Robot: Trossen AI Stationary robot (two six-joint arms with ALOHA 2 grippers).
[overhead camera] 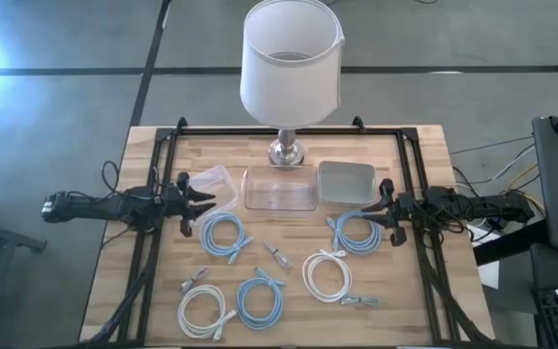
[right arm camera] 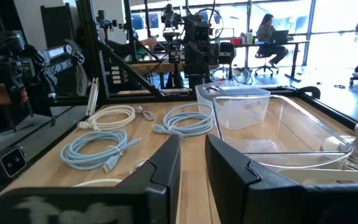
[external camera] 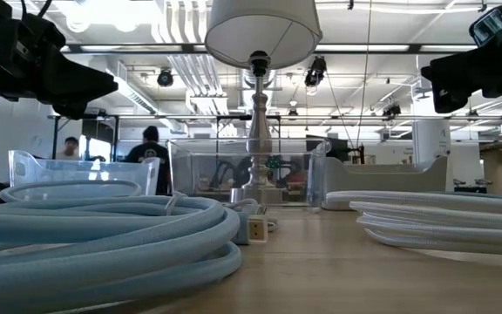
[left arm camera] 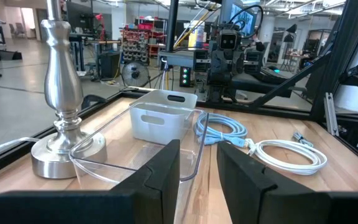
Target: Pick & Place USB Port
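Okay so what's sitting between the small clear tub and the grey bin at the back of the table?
In the high view, a clear rectangular tray lies between the small clear tub and the grey bin, just before the lamp base.

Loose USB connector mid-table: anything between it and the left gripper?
Yes. A blue coiled cable lies between the left gripper and the loose USB connector. Nothing tall stands there; approach from above looks open.

lamp shade point(overhead camera: 292, 61): white
lamp base point(overhead camera: 286, 148): shiny silver metal
table point(overhead camera: 129, 233): pale wood grain, black frame rails
cables: light blue coils point(overhead camera: 226, 236), white coils point(overhead camera: 326, 275)
middle bin point(overhead camera: 280, 189): clear
right bin point(overhead camera: 346, 181): grey-white
arms: dark, black
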